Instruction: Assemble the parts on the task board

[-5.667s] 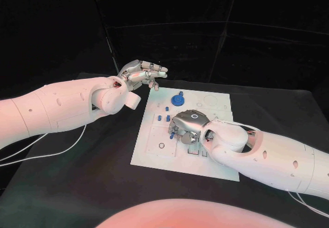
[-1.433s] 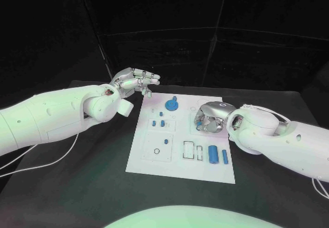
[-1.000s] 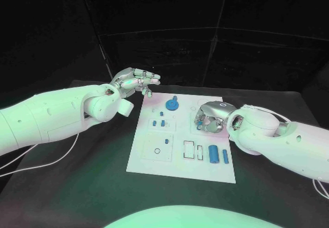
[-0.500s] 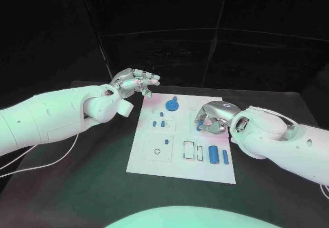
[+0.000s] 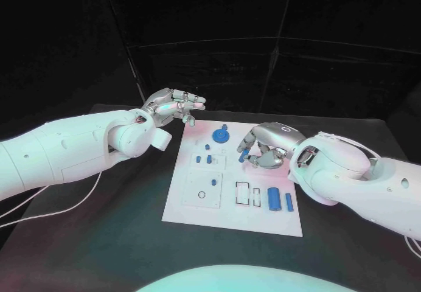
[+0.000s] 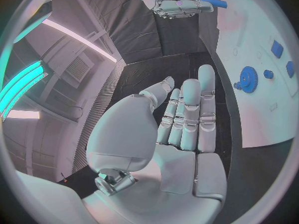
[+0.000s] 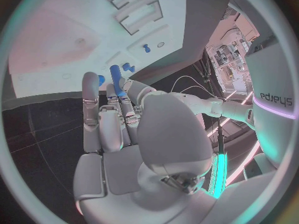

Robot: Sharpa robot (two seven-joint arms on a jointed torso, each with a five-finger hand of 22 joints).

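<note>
The white task board (image 5: pixel 194 205) lies in the middle of the black table. My right hand (image 5: pixel 266 146) hovers over the board's far right part and pinches a short blue peg (image 5: pixel 244 156), which also shows between its fingers (image 7: pixel 116 77) in the right wrist view. On the board sit a blue gear (image 5: pixel 221 135), some small blue pegs (image 5: pixel 204 159) and two blue cylinders (image 5: pixel 281 199) beside the rectangular slots (image 5: pixel 243 191). My left hand (image 5: pixel 176 103) is raised off the board's far left corner, fingers apart, holding nothing. The left wrist view shows the gear (image 6: pixel 248 79).
The black table (image 5: pixel 105 231) surrounds the board on all sides. A white cable (image 5: pixel 53 207) trails over the table under my left arm. Black walls stand behind the table.
My right hand has turned and shifted a little to the left over the board, so the blue peg now shows at its left side. My left hand has stayed in place.
</note>
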